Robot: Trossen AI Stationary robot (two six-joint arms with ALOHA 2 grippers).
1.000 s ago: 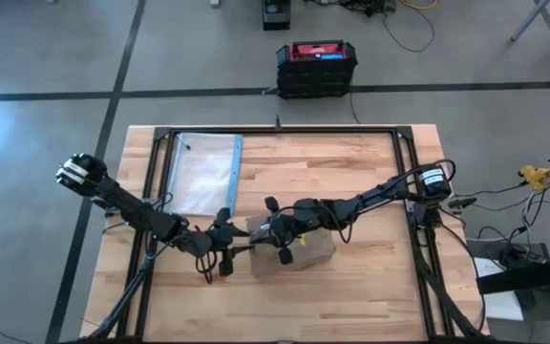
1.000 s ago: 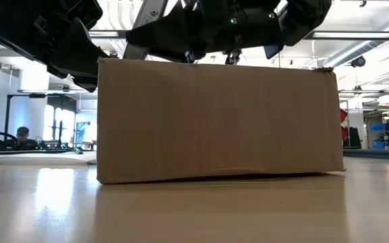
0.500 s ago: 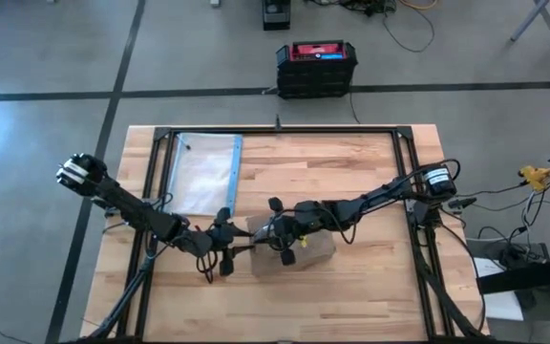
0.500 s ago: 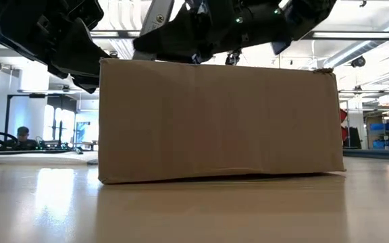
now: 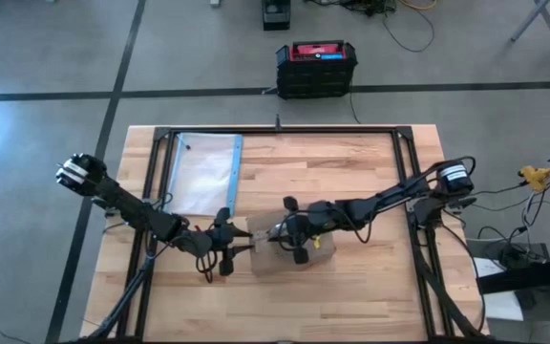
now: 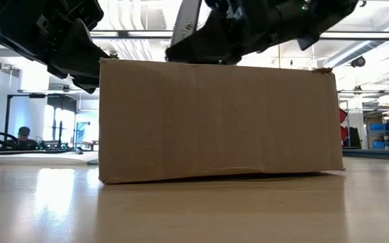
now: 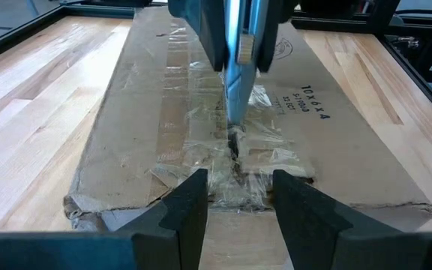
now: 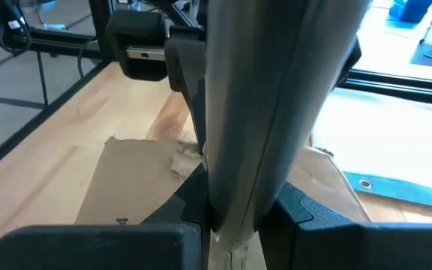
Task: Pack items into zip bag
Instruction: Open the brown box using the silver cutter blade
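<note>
Packing hasn't really been started yet, judging by how things lie. Nearest on the light wooden worktop [image 5: 351,287], the brown cardboard box [image 5: 289,256] is sat closed, its top seam covered in crinkled clear tape [image 7: 227,150]. The slim grey stick-like tool [image 7: 235,82] is clamped in the right gripper [image 5: 277,236], with its tip pressed down into the tape at the seam, so the box looks to be at the cutting-open stage. The left gripper [image 5: 240,247] is parked just beside the box's end, its fingers [image 7: 186,214] held partly apart either side of the taped edge with nothing gripped between them; it seems to be there for bracing, though actual contact can't be confirmed.

None of the small whitish items can be spotted anywhere, so presumably they're inside the box, but that's a guess.

Further back, the flat clear plastic zip bag with the blue strip [image 5: 203,172] is laid on the worktop's far left part, its near end close to the box and the left gripper. It appears flat and untouched; whether it's been opened can't be told.

So basically everything is left: box opened, items taken out, bag filled and zipped.
</note>
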